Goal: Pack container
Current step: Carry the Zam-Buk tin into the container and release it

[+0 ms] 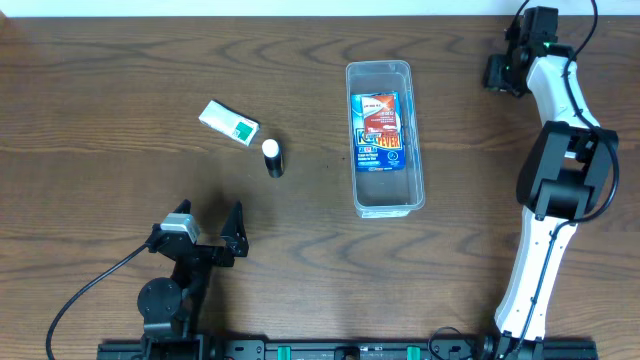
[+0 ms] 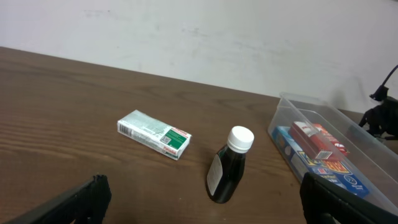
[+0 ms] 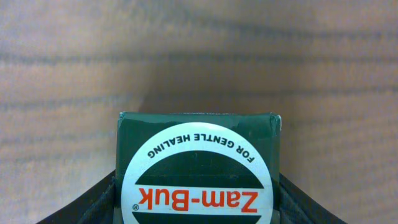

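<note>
The container [image 1: 351,140], a clear plastic bin, lies mid-table with a blue and red box [image 1: 380,133] flat inside; it also shows in the left wrist view [image 2: 303,99]. A white and green box [image 1: 229,122] and a dark bottle with a white cap [image 1: 272,158] lie left of it. My left gripper [image 1: 208,222] is open and empty near the front edge, short of the bottle [image 2: 229,167]. My right gripper [image 1: 503,72] is at the far right, beside the container's far end, shut on a dark green Zam-Buk box [image 3: 198,168].
The wooden table's far edge runs just behind the container and my right gripper. In the left wrist view a small red and white box [image 2: 320,140] lies on the blue box inside the container.
</note>
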Motion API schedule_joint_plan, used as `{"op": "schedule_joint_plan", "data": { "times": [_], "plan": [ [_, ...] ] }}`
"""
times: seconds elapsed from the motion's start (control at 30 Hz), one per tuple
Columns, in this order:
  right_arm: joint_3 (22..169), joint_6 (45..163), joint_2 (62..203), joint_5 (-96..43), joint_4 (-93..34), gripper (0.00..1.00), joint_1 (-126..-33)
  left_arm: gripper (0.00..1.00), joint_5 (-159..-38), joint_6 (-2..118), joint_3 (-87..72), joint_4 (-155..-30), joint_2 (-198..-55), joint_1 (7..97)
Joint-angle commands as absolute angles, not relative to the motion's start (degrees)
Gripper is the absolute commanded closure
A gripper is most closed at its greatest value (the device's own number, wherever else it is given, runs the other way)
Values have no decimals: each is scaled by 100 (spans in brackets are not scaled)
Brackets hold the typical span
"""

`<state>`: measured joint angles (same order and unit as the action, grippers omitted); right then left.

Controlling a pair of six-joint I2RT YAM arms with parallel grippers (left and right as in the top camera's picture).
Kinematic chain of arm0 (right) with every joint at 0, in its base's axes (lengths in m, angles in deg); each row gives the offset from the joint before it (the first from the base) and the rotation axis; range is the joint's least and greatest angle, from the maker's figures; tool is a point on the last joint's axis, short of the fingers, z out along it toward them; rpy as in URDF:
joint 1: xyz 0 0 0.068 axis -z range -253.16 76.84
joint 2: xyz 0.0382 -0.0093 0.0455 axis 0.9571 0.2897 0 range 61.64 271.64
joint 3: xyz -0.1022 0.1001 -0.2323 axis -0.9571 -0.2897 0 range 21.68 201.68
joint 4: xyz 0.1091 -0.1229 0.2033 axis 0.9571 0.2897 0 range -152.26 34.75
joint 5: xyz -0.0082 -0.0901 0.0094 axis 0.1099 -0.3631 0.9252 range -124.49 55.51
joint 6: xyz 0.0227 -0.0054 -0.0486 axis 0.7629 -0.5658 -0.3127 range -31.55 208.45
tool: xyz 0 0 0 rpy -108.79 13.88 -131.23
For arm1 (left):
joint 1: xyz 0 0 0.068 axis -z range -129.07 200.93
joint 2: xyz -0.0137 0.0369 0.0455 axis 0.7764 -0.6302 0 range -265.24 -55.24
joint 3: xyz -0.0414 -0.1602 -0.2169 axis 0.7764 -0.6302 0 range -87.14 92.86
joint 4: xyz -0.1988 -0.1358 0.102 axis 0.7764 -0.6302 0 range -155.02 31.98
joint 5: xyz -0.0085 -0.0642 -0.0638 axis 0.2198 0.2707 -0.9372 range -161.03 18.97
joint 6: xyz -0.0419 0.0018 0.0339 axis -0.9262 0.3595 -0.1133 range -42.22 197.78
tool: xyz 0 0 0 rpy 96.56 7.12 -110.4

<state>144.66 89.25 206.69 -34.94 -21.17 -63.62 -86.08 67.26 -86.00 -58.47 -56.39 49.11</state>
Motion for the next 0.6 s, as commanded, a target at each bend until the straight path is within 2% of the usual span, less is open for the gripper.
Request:
{"op": "schedule_joint_plan", "data": {
  "times": [0.0, 0.37, 0.57],
  "plan": [
    [14464, 8881, 19990, -3409, -1829, 49, -6323, 2, -8689, 6702, -8691, -6054, -5659, 4885],
    [14464, 9117, 18505, -2283, -308, 50, -6607, 2, -8689, 6702, -8691, -6054, -5659, 4885],
    [14464, 9231, 17743, -2135, 523, 48, -7311, 2, -8689, 6702, -8691, -6054, -5659, 4887]
  ]
}}
